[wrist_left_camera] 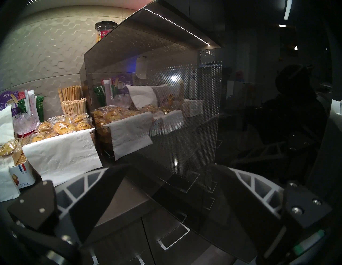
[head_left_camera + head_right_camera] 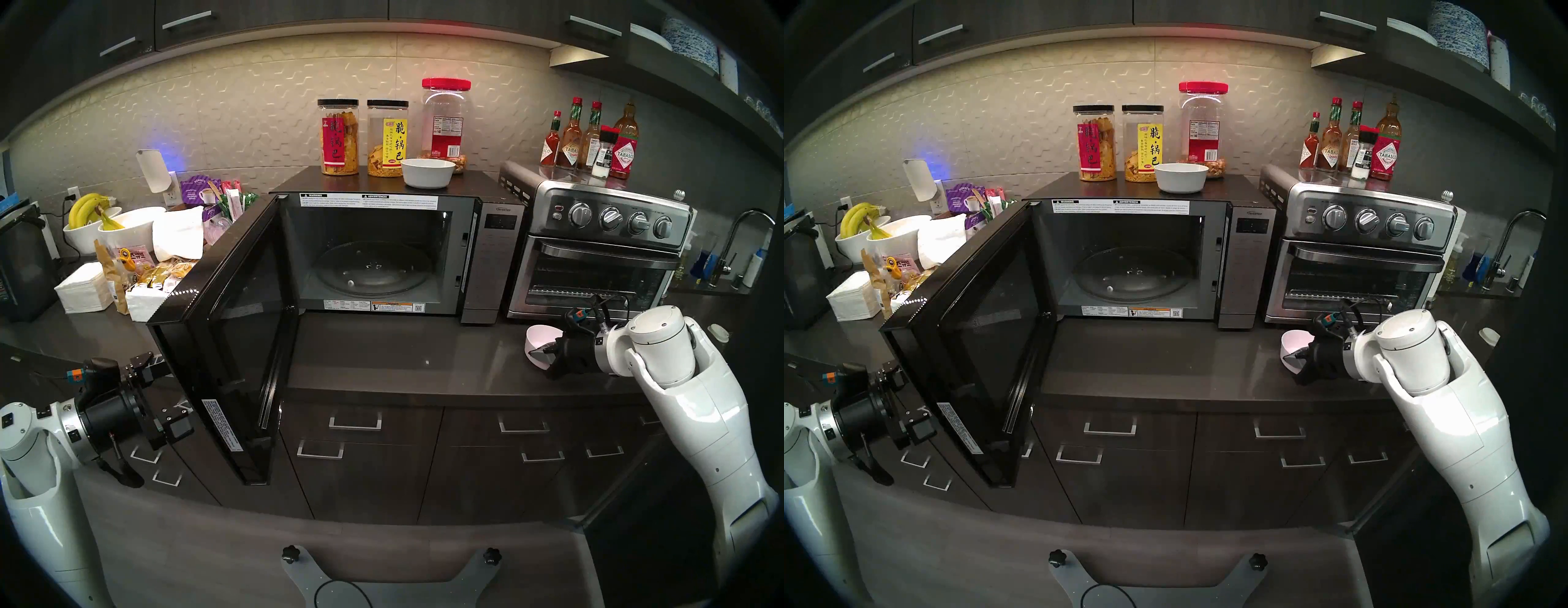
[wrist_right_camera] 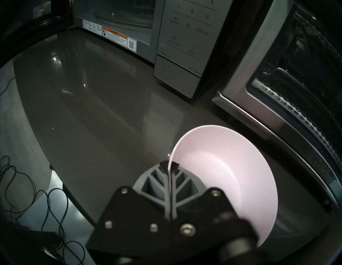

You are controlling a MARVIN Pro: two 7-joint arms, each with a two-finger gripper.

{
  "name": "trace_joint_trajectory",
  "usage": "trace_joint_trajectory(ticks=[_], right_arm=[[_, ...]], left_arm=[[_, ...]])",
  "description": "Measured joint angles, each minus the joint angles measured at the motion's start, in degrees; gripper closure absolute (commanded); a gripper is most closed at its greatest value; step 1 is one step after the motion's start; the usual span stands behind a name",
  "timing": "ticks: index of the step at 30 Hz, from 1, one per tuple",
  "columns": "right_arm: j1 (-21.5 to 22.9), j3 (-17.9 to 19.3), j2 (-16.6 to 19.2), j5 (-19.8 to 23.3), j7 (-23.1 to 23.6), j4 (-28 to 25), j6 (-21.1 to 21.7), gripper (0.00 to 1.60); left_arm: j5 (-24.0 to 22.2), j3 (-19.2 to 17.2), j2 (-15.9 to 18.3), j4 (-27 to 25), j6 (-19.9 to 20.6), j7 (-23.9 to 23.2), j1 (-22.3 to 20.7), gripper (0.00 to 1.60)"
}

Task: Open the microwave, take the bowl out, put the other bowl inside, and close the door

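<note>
The microwave (image 2: 492, 254) stands with its door (image 2: 237, 322) swung wide to the left. Its cavity holds only the glass turntable (image 2: 373, 267). The white bowl (image 2: 427, 172) sits on top of the microwave, in front of the jars. My right gripper (image 2: 547, 350) is shut on the rim of the pale pink bowl (image 2: 535, 339), which is tipped on its side just above the counter in front of the toaster oven. The right wrist view shows the two fingers pinching that rim (image 3: 169, 162). My left gripper (image 2: 169, 395) is open beside the door's outer glass (image 1: 166, 111).
A steel toaster oven (image 2: 594, 263) stands right of the microwave, sauce bottles (image 2: 589, 140) on top. Snack jars (image 2: 339, 136) line the microwave's top. Banana bowls (image 2: 106, 220), napkins and snack packs crowd the counter at left. A sink faucet (image 2: 738, 246) is far right.
</note>
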Motion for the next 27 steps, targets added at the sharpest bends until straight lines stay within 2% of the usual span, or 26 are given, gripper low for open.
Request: trace_joint_trajectory(ticks=[9, 15, 22, 27], right_arm=[[-3.0, 2.3, 1.8, 0.7, 2.7, -4.2, -2.5, 1.6], [-3.7, 2.5, 2.2, 1.0, 4.2, -6.5, -3.8, 1.6], [-3.2, 1.4, 2.3, 1.2, 5.7, -8.4, -5.1, 1.6], [-1.9, -1.1, 2.1, 1.1, 6.5, -9.4, -5.9, 1.6]], left_arm=[[0.0, 0.0, 0.0, 0.0, 0.0, 0.0, 0.0, 0.0], [0.0, 0.0, 0.0, 0.0, 0.0, 0.0, 0.0, 0.0], [0.0, 0.0, 0.0, 0.0, 0.0, 0.0, 0.0, 0.0], [0.0, 0.0, 0.0, 0.0, 0.0, 0.0, 0.0, 0.0]])
